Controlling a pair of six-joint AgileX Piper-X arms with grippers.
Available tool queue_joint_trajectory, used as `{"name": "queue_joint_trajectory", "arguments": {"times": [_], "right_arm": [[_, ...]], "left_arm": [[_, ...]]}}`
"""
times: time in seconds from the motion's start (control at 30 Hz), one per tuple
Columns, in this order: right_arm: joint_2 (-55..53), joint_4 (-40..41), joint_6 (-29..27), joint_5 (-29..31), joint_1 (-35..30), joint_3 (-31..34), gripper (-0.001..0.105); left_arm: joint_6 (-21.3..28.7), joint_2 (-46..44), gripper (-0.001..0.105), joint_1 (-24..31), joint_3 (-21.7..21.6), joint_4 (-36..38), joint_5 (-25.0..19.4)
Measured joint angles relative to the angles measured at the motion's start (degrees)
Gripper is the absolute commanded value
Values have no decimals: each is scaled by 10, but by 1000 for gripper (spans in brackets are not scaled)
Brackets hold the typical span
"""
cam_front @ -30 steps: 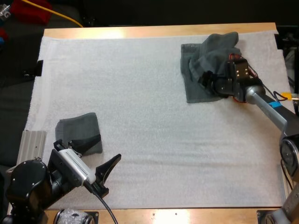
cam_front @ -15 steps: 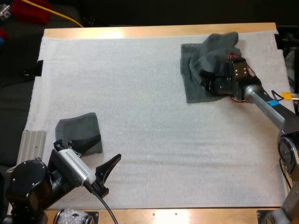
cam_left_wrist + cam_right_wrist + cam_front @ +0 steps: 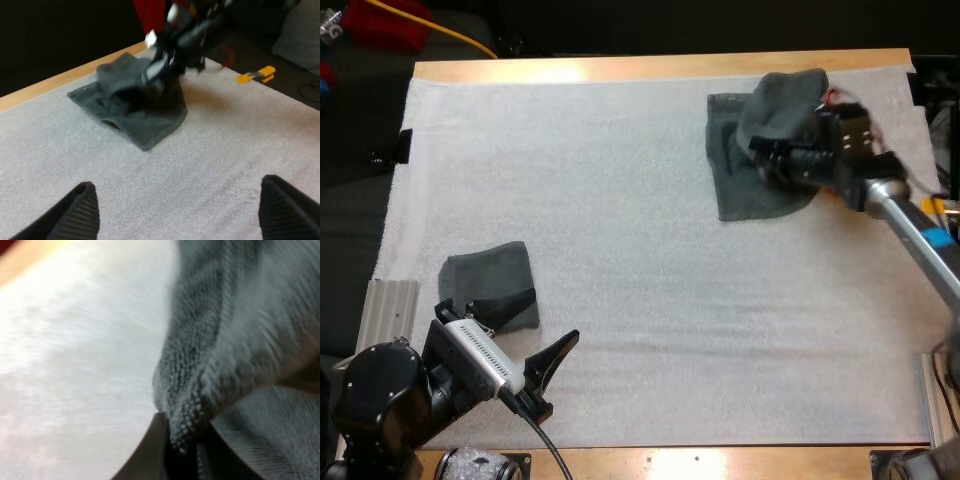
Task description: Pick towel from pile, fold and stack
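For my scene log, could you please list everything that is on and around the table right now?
towel pile: one heap, dark grey-green, crumpled, at the far right of the mat; the number of towels in it cannot be told
folded towel: one, dark grey-green, at the near left of the mat
mat: one, white, covering most of the table
table: one, light wood, its edge showing along the far side
metal block: one, silver, ribbed, at the mat's left edge
left claw: one, black, open, high over the near left of the mat by the folded towel
right claw: one, black, shut on a fold of the towel pile
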Motion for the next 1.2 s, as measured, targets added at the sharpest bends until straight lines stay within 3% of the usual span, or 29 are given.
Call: {"name": "queue_joint_trajectory", "arguments": {"times": [0.23,0.7,0.93,1.2], "right_arm": [[-116,28,-46,18,0,0,1],[-294,159,-57,-9,21,0,1],[-333,235,-57,-17,127,0,1],[-335,215,8,-6,291,0,1]], "left_arm": [[0,0,65,0,0,0,0],[0,0,65,0,0,0,0],[0,0,65,0,0,0,0],[0,0,65,0,0,0,0]]}}
